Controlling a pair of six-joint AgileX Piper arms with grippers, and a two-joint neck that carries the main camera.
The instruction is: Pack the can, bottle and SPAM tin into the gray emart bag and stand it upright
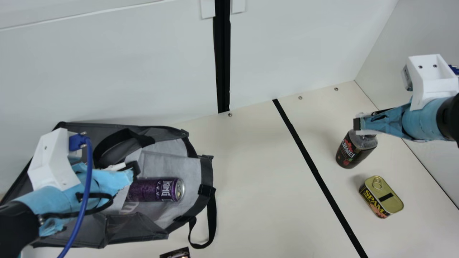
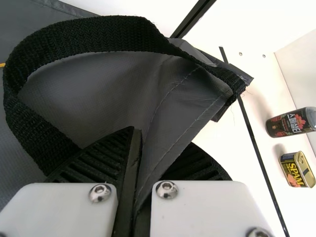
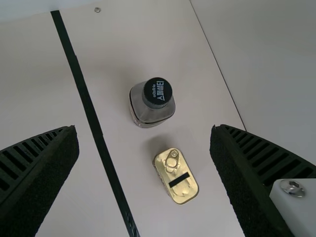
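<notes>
Gray emart bag [image 1: 183, 165]: on its side at L, blk trim + straps, one looped out past edge. Purple can [image 1: 152, 190]: on its side on bag's lt-gray fabric, silver end facing R. Bottle [image 1: 353, 152]: upright at R, dk label, blk cap. SPAM tin [image 1: 385, 199]: near bottle, apart, gold pull-tab lid up.
</notes>
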